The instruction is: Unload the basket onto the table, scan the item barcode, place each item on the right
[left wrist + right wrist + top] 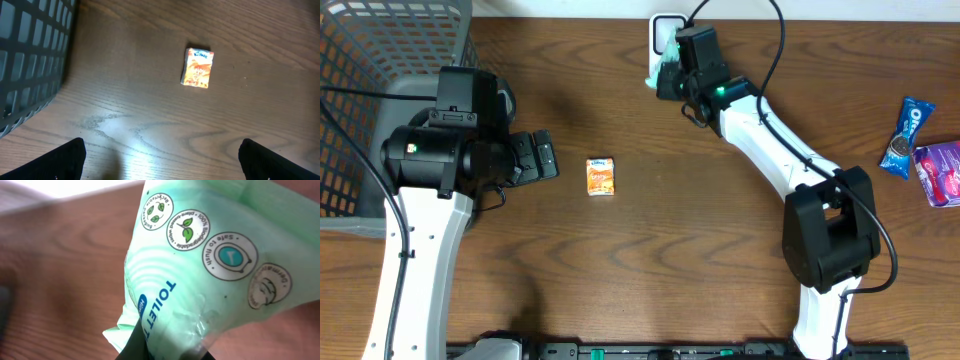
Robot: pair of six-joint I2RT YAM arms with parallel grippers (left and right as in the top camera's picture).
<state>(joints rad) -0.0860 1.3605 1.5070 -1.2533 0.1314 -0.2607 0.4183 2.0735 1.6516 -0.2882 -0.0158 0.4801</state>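
Note:
My right gripper [667, 82] is shut on the edge of a pale green pack of toilet wipes [664, 70] at the back of the table. In the right wrist view the pack [200, 265] fills most of the picture, and the dark fingers [137, 345] pinch its lower end. A white device [665, 30] stands just behind it; no barcode shows. My left gripper [548, 157] hangs open above the table, its fingertips [65, 160] far apart and empty. A small orange packet [601, 177] [198, 67] lies flat just to its right, untouched.
A grey mesh basket [380, 70] [30, 55] fills the back left corner, close to the left arm. A blue Oreo pack [907, 135] and a purple pack [940, 170] lie at the right edge.

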